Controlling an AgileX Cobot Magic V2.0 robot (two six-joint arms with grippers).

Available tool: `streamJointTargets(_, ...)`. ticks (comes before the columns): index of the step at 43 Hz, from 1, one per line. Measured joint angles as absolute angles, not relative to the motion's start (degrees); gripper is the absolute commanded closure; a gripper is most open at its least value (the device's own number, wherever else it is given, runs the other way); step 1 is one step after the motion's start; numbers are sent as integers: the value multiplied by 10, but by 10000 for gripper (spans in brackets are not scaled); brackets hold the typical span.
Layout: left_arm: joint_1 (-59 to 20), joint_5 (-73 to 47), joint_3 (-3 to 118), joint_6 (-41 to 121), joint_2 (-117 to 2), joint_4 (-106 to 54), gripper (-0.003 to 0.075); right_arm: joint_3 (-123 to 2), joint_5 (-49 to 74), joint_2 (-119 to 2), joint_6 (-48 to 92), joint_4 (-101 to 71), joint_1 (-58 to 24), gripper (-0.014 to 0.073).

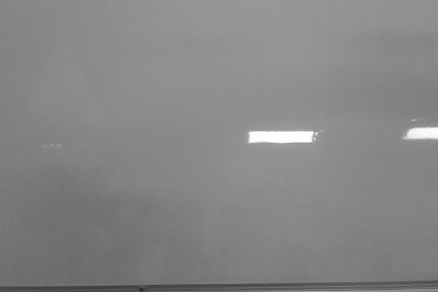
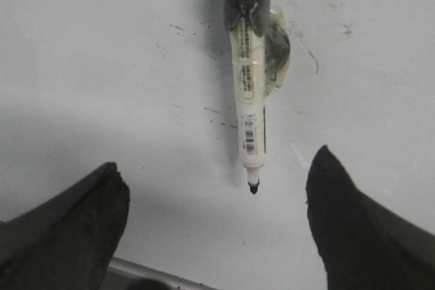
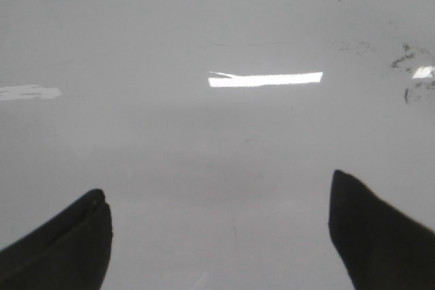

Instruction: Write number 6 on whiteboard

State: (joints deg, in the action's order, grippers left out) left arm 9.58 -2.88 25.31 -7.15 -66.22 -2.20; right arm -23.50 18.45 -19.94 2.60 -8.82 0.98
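The whiteboard [image 1: 171,87] is filling the whole front view, glossy grey, with its thin dark frame edge [image 1: 274,285] running along the bottom and bright light reflections [image 1: 282,137] glaring off it – neither arm is showing in that view. Starting on the left, the left gripper [image 2: 217,229] is hanging over the board with its dark fingers [image 2: 64,236] spread wide apart, clamped on nothing. A marker [image 2: 250,93] with a clear tape wrap [image 2: 277,52] is lying against the board just beyond the fingers, its black tip [image 2: 253,187] uncapped and pointing between them. Faint dark smudges [image 2: 217,117] are dotting the surface nearby. The right gripper [image 3: 221,232] is likewise gaping open over bare board – old scuff marks [image 3: 408,76] are sitting well off to one side. I cannot make out any number 6.
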Motion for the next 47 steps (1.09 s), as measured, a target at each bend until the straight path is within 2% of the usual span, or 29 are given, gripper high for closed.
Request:
streamJointTargets(12, 59, 58, 285, -71, -771, -22, 314, -235, 184, -199, 26, -88, 10, -69)
streamJointTargets(22, 56, 89, 292, -71, -824, -22, 325, -235, 184, -199, 26, -88, 10, -69)
streamJointTargets(26, 56, 103, 292, -71, -835, -22, 355, -235, 184, -199, 26, -88, 10, -69)
streamJointTargets(30, 56, 110, 292, -71, -842, -22, 423, -235, 184, -199, 26, -88, 10, -69)
streamJointTargets(39, 56, 109, 292, -71, -843, -22, 643, -235, 184, -199, 26, -88, 10, -69)
streamJointTargets(44, 56, 85, 292, -71, -829, -16, 711, -235, 184, -199, 26, -88, 10, -69)
streamJointTargets(47, 56, 51, 297, -71, -806, 0, 726, -235, 184, -199, 26, -88, 10, -69)
